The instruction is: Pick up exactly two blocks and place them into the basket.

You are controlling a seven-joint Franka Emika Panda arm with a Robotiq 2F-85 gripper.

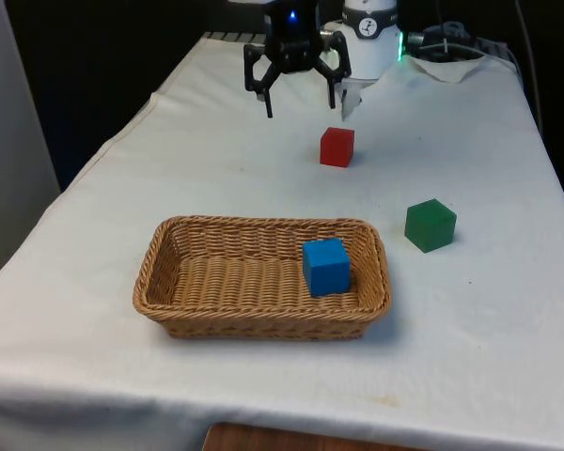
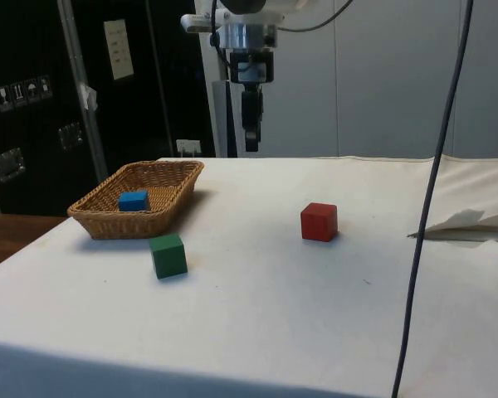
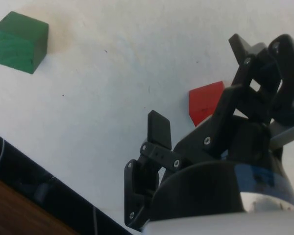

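**Hanging open over the far tabletop, nothing in the tool**

Hovering well above the white-clothed tabletop (image 1: pixel 216 169), your black two-finger tool (image 1: pixel 305 103) has its fingers spread wide and holds nothing; you can see bare cloth between the fingertips (image 3: pixel 159 128) in the wrist view. It touches no block and no part of the basket. In the side view the tool (image 2: pixel 251 137) hangs clear of the cloth, pointing straight down.

The small red cube-shaped block (image 1: pixel 336 147) sits on the tabletop just below and slightly to the front view's right of the tool, apart from it. From the wrist you see that red block (image 3: pixel 206 102) partly hidden behind one finger linkage.

The small green cube-shaped block (image 1: pixel 430 225) rests on the cloth nearer the camera, just beside the basket's end on the front view's right, not touching it.

The oblong woven wicker basket (image 1: pixel 169 282) stands well apart from the tool, and one small blue cube-shaped block (image 1: pixel 325 266) already lies inside it, toward the end on the front view's right.

You have open cloth between the tool and the red block, and nothing stands between that block and the basket's rim.
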